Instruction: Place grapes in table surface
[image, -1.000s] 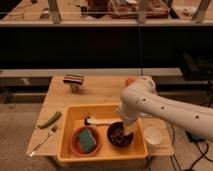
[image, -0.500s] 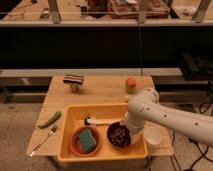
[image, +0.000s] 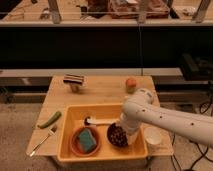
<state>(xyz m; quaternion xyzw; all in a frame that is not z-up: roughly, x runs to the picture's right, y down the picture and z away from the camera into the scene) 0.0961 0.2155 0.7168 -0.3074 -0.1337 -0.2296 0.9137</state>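
The grapes (image: 116, 136) are a dark reddish bunch lying in a dark maroon bowl (image: 110, 141) inside the yellow plastic tub (image: 70, 131). The tub stands on the light tan wooden table surface (image: 102, 90). My white arm comes in from the right and bends down into the tub. The gripper (image: 123, 133) hangs right over the bowl, at the right side of the grapes, and hides part of them. I cannot tell whether it touches them.
An orange bowl with a teal sponge (image: 87, 139) and a white-handled brush (image: 99, 121) also lie in the tub. An orange fruit (image: 131, 83), a striped block (image: 75, 80), a green vegetable (image: 50, 119), a fork (image: 42, 142) and a white cup (image: 152, 136) sit on the table.
The arm has lowered, bringing the gripper further down over the bowl with the grapes.
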